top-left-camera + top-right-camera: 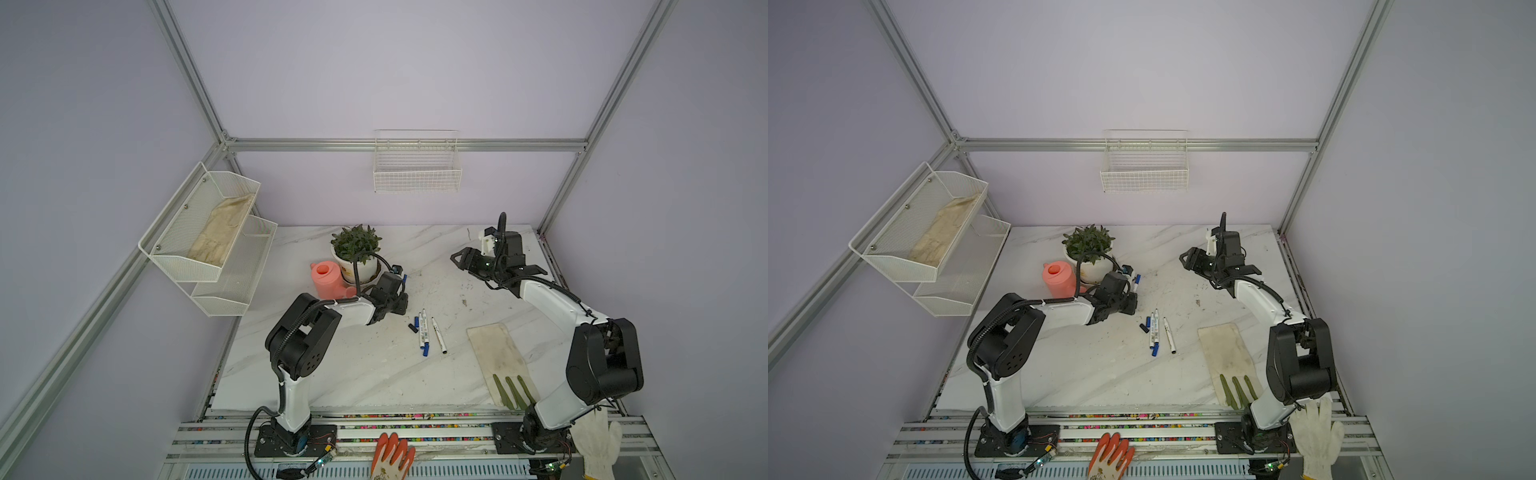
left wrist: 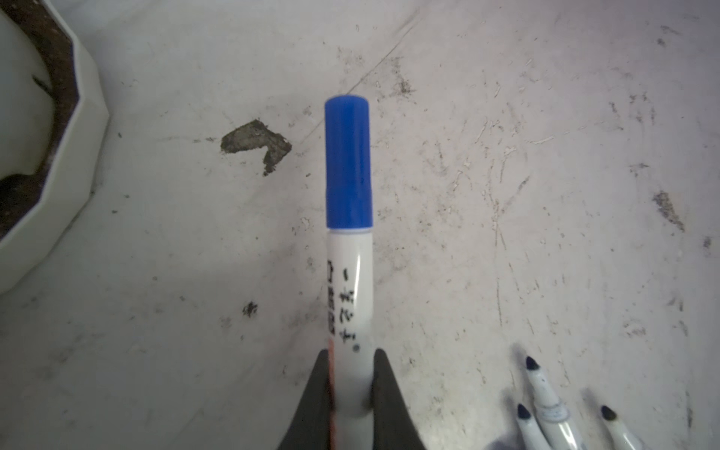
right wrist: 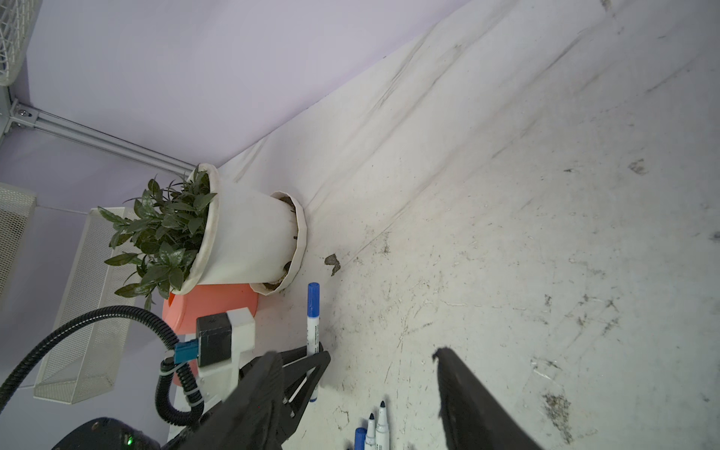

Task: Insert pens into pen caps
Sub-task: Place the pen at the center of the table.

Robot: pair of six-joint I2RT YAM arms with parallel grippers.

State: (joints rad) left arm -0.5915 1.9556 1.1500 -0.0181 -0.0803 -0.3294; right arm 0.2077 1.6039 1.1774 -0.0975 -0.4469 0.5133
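Observation:
My left gripper (image 2: 350,358) is shut on the white barrel of a pen (image 2: 352,296) with a blue pen cap (image 2: 348,163) seated on its end. It holds the pen just above the table near the plant pot, seen in both top views (image 1: 404,278) (image 1: 1136,281). Three uncapped pens (image 1: 422,332) lie side by side mid-table, their dark tips (image 2: 532,364) bare. A loose blue cap (image 1: 416,321) and a black cap (image 1: 412,328) lie just left of them. My right gripper (image 3: 356,354) hangs open and empty above the far right of the table (image 1: 457,257).
A potted plant (image 1: 356,249) and a pink watering can (image 1: 328,278) stand behind my left gripper. A dirty glove (image 1: 500,361) lies flat at the right front. Mesh shelves (image 1: 208,232) and a wire basket (image 1: 417,170) hang on the walls. Orange (image 1: 392,455) and white gloves (image 1: 598,440) rest on the front rail.

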